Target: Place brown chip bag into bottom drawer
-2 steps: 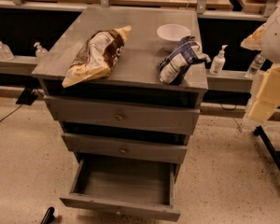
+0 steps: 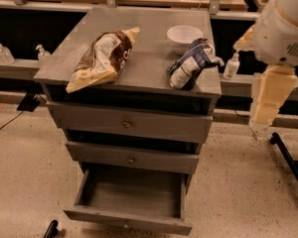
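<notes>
Camera view: brown chip bag [image 2: 103, 58] lies left on the counter [image 2: 149, 29]; bottom drawer [image 2: 131, 192] stands open. At right the arm [image 2: 270, 95] shows; hand in view, open.

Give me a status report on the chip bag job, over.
Gripper hangs right of the grey wooden cabinet, off the bag. Large glossy brown chip bag lies on cabinet top, left side. Wide grey bottom drawer stands open. Path unobstructed.

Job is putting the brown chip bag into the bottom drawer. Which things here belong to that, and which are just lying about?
Belongs to the job:
brown chip bag, on the left of the cabinet top
bottom drawer, pulled open
gripper, hanging right of the cabinet

Just lying about:
white bowl
blue and white bag
bottles behind
</notes>
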`<state>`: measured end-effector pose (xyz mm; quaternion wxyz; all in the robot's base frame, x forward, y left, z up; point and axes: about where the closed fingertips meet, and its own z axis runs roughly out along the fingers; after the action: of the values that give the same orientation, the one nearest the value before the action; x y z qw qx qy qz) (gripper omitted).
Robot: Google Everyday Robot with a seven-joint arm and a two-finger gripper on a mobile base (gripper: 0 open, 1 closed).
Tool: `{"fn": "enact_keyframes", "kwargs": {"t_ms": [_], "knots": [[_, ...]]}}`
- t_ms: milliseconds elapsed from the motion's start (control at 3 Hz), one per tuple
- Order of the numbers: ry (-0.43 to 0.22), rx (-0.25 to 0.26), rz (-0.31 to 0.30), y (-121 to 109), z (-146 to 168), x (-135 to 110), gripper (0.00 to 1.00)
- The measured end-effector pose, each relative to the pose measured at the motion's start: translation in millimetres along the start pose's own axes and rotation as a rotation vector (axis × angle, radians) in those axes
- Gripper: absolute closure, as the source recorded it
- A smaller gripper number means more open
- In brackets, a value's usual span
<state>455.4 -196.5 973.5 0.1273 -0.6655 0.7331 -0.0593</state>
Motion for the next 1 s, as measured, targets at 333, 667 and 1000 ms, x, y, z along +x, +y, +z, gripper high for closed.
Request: {"fn": "enact_keyframes", "kwargs": {"t_ms": [333, 667, 1000], "knots": [[0.076, 0.016, -0.322, -11.6, 17.0, -48.2, 0.00], [0.071, 0.021, -0.355, -12.5, 13.9, -44.4, 0.00], [0.070, 0.026, -0.346, -13.2, 13.4, -45.1, 0.00]]}}
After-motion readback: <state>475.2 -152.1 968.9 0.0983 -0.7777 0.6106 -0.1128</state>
